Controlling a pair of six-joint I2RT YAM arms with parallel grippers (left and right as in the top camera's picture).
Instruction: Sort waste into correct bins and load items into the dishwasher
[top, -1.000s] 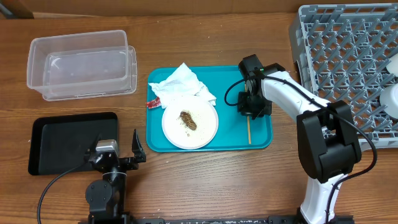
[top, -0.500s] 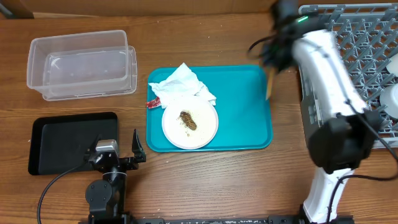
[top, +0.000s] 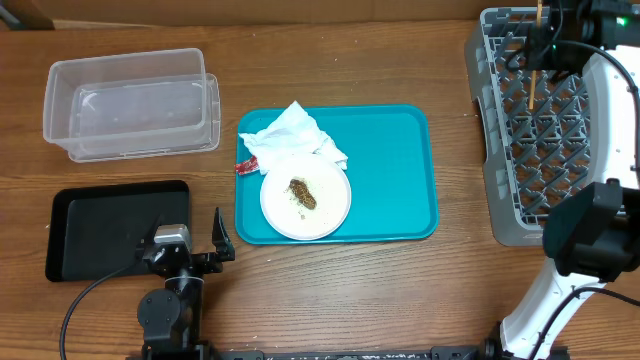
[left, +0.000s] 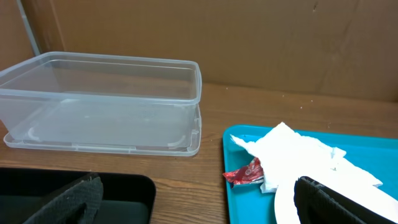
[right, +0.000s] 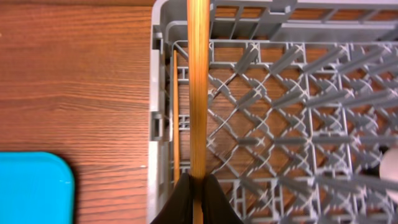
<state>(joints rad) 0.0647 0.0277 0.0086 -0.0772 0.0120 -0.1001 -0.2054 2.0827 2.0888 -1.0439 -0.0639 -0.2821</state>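
Your right tool (right: 198, 186) pinches the thin light wooden chopstick (right: 198, 87), its long axis 12-to-6, over the grey pegged plastic rack's (right: 158, 93) 9 o'clock wall.

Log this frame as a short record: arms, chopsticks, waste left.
right claw: shut on chopstick, over dish rack
second chopstick: inside rack, along its wall
left claw: open, beside black tray
teal tray: holds plate, napkins, red wrapper
plate: food scrap on it
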